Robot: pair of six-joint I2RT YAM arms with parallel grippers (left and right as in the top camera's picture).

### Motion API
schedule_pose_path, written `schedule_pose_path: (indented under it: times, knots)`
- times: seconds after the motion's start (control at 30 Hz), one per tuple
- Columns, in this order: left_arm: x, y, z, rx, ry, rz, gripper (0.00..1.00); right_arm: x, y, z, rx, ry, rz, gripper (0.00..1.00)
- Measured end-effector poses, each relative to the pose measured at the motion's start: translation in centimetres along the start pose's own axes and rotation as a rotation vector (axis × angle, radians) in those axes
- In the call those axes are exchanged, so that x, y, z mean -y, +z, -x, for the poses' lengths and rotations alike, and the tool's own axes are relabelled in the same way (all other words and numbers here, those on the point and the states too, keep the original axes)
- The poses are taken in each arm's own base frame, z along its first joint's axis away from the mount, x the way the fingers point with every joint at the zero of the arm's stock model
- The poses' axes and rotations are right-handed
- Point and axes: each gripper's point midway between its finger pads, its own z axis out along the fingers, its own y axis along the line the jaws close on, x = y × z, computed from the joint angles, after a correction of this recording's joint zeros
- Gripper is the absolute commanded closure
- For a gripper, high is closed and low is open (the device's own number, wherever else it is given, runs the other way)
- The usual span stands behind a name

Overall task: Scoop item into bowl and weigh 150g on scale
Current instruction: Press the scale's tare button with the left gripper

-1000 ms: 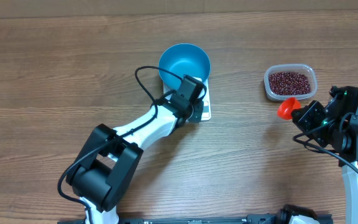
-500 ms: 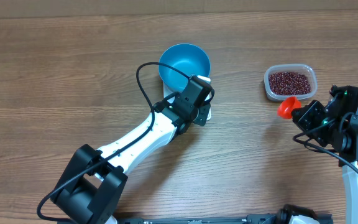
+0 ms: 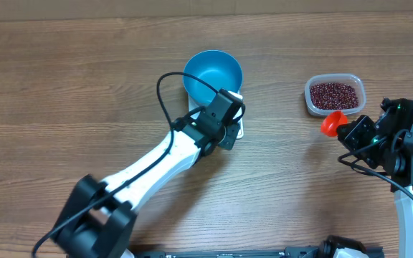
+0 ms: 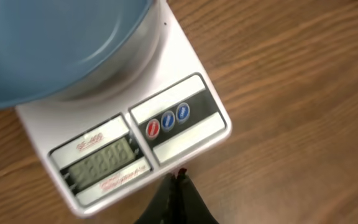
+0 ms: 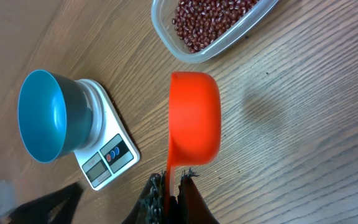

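The blue bowl (image 3: 213,74) stands on the white scale (image 3: 239,131), with nothing in it. My left gripper (image 3: 233,120) is shut and empty, its tips (image 4: 179,177) just off the scale's front edge (image 4: 191,62) below the red and blue buttons (image 4: 166,121). The display (image 4: 101,155) shows no clear digits. The dark red-brown beans (image 3: 333,93) fill a clear plastic container at the right. My right gripper (image 3: 348,131) is shut on the handle of an orange scoop (image 3: 330,124), held just in front of that container. In the right wrist view the scoop (image 5: 194,118) hangs between the beans (image 5: 210,18) and the scale (image 5: 107,155).
The left arm (image 3: 156,161) stretches diagonally from the bottom left to the scale, its cable looping over the bowl's left side. The right arm's body (image 3: 407,143) fills the right edge. Bare wood lies between scale and bean container.
The left arm has stretched out, carrying its shut gripper over the scale's front towards the right corner, then easing back slightly. The right gripper and scoop have stayed still.
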Motion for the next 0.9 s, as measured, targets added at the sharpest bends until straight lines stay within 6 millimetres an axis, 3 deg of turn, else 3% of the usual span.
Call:
schedule_pose_path:
  times: [0.23, 0.37, 0.6, 0.9]
  knots:
    - [-1.5, -7.7, 1.6, 0.076, -0.011, -0.011, 0.96, 0.0, 0.0, 0.0, 0.001, -0.001, 0.001, 0.96]
    - [-3.9, -10.1, 0.9, 0.068, -0.056, 0.022, 0.95, 0.0, 0.0, 0.0, 0.001, -0.001, 0.001, 0.96]
    - [-6.1, -10.4, -0.6, 0.036, -0.067, 0.052, 0.95, 0.0, 0.0, 0.0, -0.001, 0.0, -0.001, 0.96]
    - [-8.8, -8.3, -4.9, 0.008, -0.132, 0.04, 0.96, 0.2, 0.0, -0.1, -0.003, 0.002, -0.009, 0.96]
